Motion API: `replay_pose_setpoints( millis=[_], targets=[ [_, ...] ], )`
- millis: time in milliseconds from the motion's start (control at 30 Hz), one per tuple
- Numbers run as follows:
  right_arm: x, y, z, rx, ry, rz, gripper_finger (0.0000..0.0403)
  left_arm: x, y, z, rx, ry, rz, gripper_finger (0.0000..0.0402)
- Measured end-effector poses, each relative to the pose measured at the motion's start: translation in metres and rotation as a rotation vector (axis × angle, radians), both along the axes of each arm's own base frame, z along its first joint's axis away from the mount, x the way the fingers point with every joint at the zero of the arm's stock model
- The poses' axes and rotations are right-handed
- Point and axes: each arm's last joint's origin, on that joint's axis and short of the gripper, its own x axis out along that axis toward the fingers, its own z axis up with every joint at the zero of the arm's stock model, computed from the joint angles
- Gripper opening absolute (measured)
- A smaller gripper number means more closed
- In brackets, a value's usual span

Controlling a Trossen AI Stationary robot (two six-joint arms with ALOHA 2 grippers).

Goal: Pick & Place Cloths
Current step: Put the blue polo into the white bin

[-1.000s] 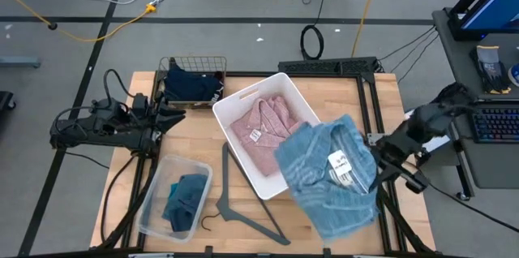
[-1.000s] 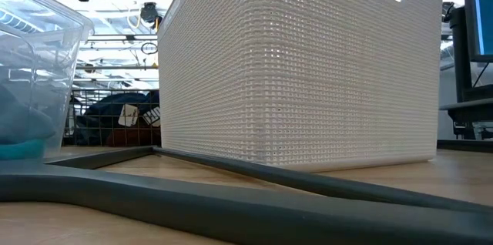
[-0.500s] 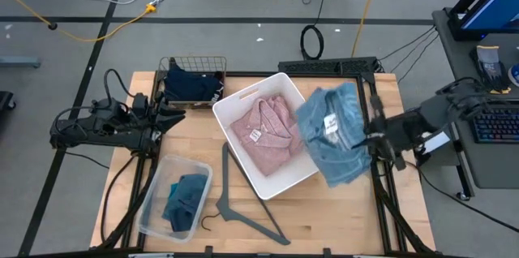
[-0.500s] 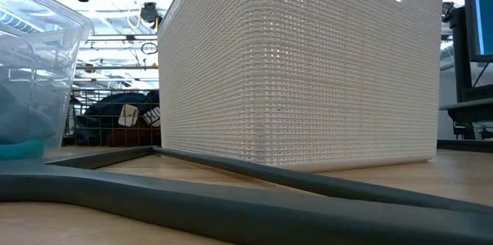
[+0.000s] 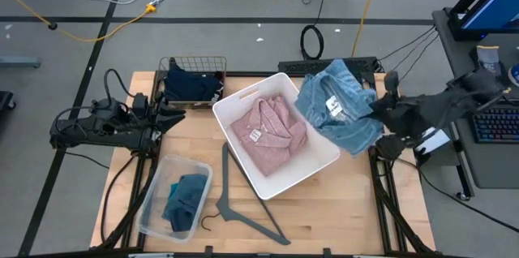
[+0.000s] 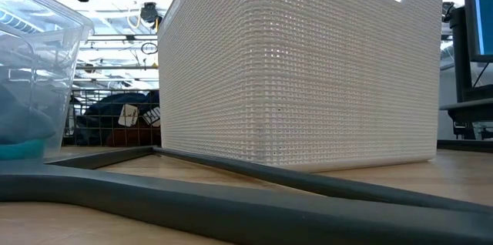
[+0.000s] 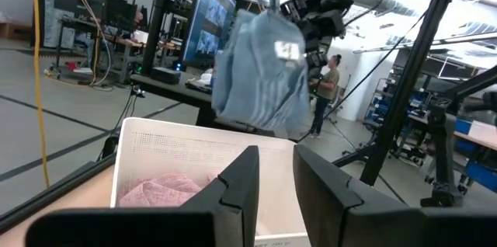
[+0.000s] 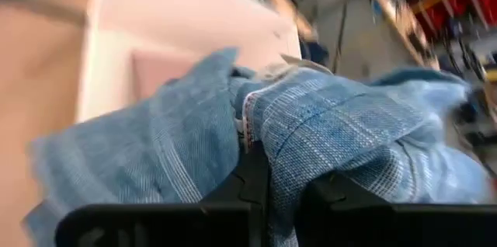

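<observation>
High view: right gripper [image 5: 381, 112] clamped tight on the blue striped shirt [image 5: 336, 116], carried in the air over the far right corner of the white basket [image 5: 312, 167], part of the fabric hanging past the basket's right rim and above the table's right edge. White label [image 5: 332, 105] turned up near the middle of the bundle. Pink fleece [image 5: 266, 132] lying flat inside the basket, a small tag on it. Navy cloth [image 5: 188, 86] heaped in the wire basket [image 5: 193, 65] at the far left; teal cloth [image 5: 185, 199] in the clear plastic bin [image 5: 154, 209] at the near left. Grey hanger [image 5: 235, 201] flat on the wood between bin and basket. Left gripper [image 5: 174, 118] parked high at the left side, fingers slightly apart and holding nothing, pointed toward the basket.

Right wrist view: fingers pinched on a thick fold of the shirt [image 8: 311, 138], cloth spilling to both sides.

Judged handling: light, limp, no stiffness at all, so free to drape, swing and snag on the basket rim. Woven cotton by the look, not slippery, not fragile. Best taken at a bunched fold near the middle, as here, keeping the hanging ends short; a grip at one edge likely to leave a long tail trailing outside the basket
</observation>
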Motion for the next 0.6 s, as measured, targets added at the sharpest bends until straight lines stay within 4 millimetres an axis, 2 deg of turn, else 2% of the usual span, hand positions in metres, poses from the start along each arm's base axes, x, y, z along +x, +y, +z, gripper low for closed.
replay_pose_setpoints(
  millis=[100,200,500,600],
  targets=[
    [0.009,0.002,-0.003,-0.094,0.030,-0.073,0.0019,0.000,0.000,0.000,0.000,0.000,0.000,0.0081],
    [0.016,0.003,-0.003,-0.241,0.057,-0.073,0.0019,0.000,0.000,0.000,-0.002,0.000,0.008,0.0081],
    [0.027,-0.007,0.001,-0.639,0.067,-0.360,0.0019,0.000,0.001,0.000,-0.013,-0.001,0.025,0.0081],
    [0.029,-0.009,0.005,-0.707,0.063,-0.431,0.0019,0.000,0.001,0.000,-0.013,-0.001,0.030,0.0081]
  ],
)
